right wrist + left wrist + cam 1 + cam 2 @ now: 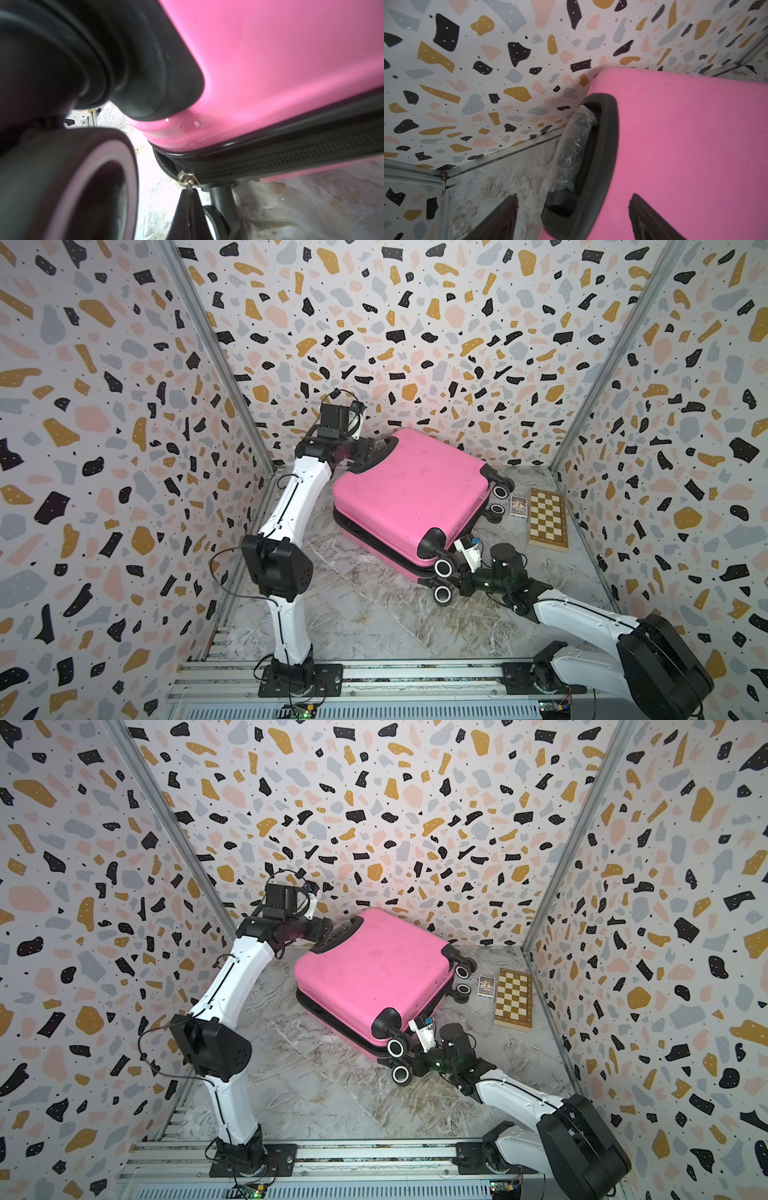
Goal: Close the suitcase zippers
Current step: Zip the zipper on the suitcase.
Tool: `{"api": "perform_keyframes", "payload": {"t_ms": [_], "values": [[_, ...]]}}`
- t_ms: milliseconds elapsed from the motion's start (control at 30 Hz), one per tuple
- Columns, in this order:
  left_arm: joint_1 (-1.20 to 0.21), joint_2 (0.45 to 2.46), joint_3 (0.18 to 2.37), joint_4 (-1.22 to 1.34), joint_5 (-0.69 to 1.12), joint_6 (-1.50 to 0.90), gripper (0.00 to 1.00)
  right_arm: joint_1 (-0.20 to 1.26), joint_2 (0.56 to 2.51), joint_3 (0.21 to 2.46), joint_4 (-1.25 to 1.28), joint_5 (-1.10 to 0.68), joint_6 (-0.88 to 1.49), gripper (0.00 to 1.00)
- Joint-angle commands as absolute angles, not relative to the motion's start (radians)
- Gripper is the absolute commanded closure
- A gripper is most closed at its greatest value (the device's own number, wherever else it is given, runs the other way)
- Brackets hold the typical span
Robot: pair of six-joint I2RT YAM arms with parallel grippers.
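The pink suitcase [409,493] [370,973] lies flat on the marble floor, its shells together. My left gripper [574,207] is open at the far corner, one finger on each side of the black handle [571,149]; in a top view it is at the handle end [374,445]. My right gripper [189,192] is shut on the metallic zipper pull [186,178] at the near wheel corner, low between the wheels [459,572]. The black zipper band [291,158] is joined on one side of the pull and gapes on the other.
A checkered chessboard box [548,519] and a small card box [518,506] lie right of the suitcase. Black spinner wheels [443,567] crowd my right gripper. The patterned back wall stands just behind the case.
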State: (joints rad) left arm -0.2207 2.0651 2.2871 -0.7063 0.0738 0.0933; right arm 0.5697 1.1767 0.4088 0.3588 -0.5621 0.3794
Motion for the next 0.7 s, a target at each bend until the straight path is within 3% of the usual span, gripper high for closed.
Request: {"api": "perform_keyframes", "payload": {"t_ms": [0, 133, 400, 467, 600, 667], "values": [[-0.193, 2.214, 2.515, -0.84, 0.148, 0.086, 0.24, 0.587, 1.192, 0.431, 0.27, -0.543, 0.366, 1.0], [-0.176, 2.344, 2.63, -0.849, 0.205, 0.108, 0.28, 0.603, 1.213, 0.458, 0.258, -0.528, 0.371, 1.0], [-0.174, 2.371, 2.497, -0.855, 0.328, 0.176, 0.26, 0.61, 1.246, 0.482, 0.242, -0.511, 0.365, 1.0], [-0.173, 2.4, 2.501, -0.9, 0.323, 0.196, 0.3, 0.611, 1.251, 0.488, 0.238, -0.509, 0.361, 1.0], [-0.166, 2.444, 2.512, -1.005, 0.308, 0.233, 0.47, 0.61, 1.244, 0.502, 0.201, -0.477, 0.335, 1.0], [-0.157, 2.449, 2.492, -1.038, 0.287, 0.242, 0.48, 0.609, 1.237, 0.509, 0.181, -0.457, 0.32, 1.0]]}}
